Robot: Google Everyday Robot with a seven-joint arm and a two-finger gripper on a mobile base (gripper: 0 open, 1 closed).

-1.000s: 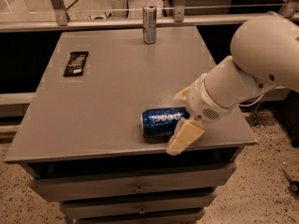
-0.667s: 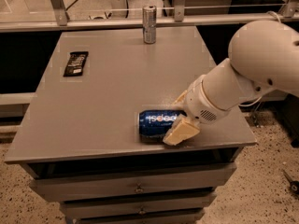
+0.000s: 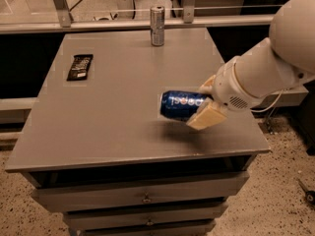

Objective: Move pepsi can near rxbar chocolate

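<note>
The blue pepsi can point(image 3: 178, 104) lies on its side in my gripper point(image 3: 205, 105), lifted a little above the grey table top point(image 3: 113, 107) at the right of the middle; its shadow falls on the table below it. The gripper's cream fingers are shut on the can's right end, one above and one below. The rxbar chocolate point(image 3: 79, 66), a flat black bar with white lettering, lies at the table's far left, well apart from the can.
A plain silver can point(image 3: 157, 25) stands upright at the table's far edge. Behind it runs a metal rail with glass. Drawers front the cabinet below the table. The white arm point(image 3: 275, 63) reaches in from the right.
The gripper has closed on the pepsi can and lifted it off the table, carrying it slightly up and right from the front right area.
</note>
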